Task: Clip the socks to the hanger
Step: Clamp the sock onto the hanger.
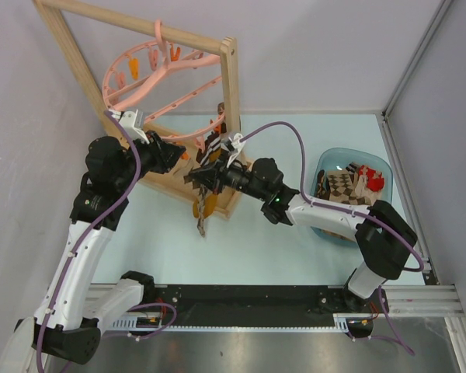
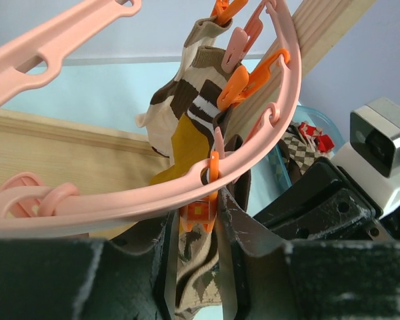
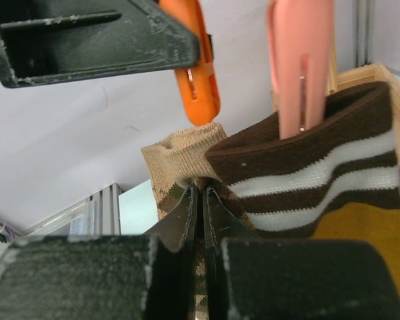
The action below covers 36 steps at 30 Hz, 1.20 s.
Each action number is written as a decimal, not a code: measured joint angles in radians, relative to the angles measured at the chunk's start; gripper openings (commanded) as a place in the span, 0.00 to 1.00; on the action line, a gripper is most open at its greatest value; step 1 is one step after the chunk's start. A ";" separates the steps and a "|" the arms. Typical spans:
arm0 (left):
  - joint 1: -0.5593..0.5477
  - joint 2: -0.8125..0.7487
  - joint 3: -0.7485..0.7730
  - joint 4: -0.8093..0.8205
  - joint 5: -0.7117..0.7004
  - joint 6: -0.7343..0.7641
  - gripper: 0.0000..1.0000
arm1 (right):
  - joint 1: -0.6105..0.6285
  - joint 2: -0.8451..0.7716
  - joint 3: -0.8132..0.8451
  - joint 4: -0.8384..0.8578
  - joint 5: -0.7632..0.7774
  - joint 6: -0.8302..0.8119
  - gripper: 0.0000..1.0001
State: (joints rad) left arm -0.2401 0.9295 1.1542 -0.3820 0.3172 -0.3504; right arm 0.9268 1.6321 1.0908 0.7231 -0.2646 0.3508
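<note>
The pink hanger (image 1: 165,68) hangs by its hook from the wooden frame. My left gripper (image 2: 197,220) is shut on an orange clip (image 2: 201,215) under the hanger's ring (image 2: 120,203). My right gripper (image 3: 201,190) is shut on the tan cuff of the argyle sock (image 3: 177,157), holding it just below that orange clip (image 3: 200,87). The sock's body (image 1: 203,216) hangs down under the grippers. Beside it, a pink clip (image 3: 300,67) grips the striped cuff of the mustard sock (image 3: 307,173). A cream-and-brown sock (image 2: 167,113) hangs clipped further along the ring.
The wooden rack frame (image 1: 230,101) stands just behind both grippers, its base board on the table. A blue bin (image 1: 338,159) at the right holds a checked sock (image 1: 342,186) and a red-patterned piece (image 1: 370,179). The right arm reaches across from there.
</note>
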 measured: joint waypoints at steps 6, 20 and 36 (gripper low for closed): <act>0.000 0.000 0.000 0.000 0.000 0.000 0.02 | -0.018 0.000 0.000 0.000 0.000 0.016 0.00; 0.000 0.000 0.000 0.000 0.003 0.001 0.02 | -0.044 0.000 0.000 0.010 -0.011 0.042 0.00; 0.000 0.000 0.000 0.006 0.024 0.000 0.02 | -0.046 0.000 0.004 0.040 -0.015 0.057 0.00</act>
State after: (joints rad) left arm -0.2401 0.9295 1.1542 -0.3763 0.3416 -0.3504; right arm 0.8810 1.6325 1.0946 0.7635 -0.2794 0.4076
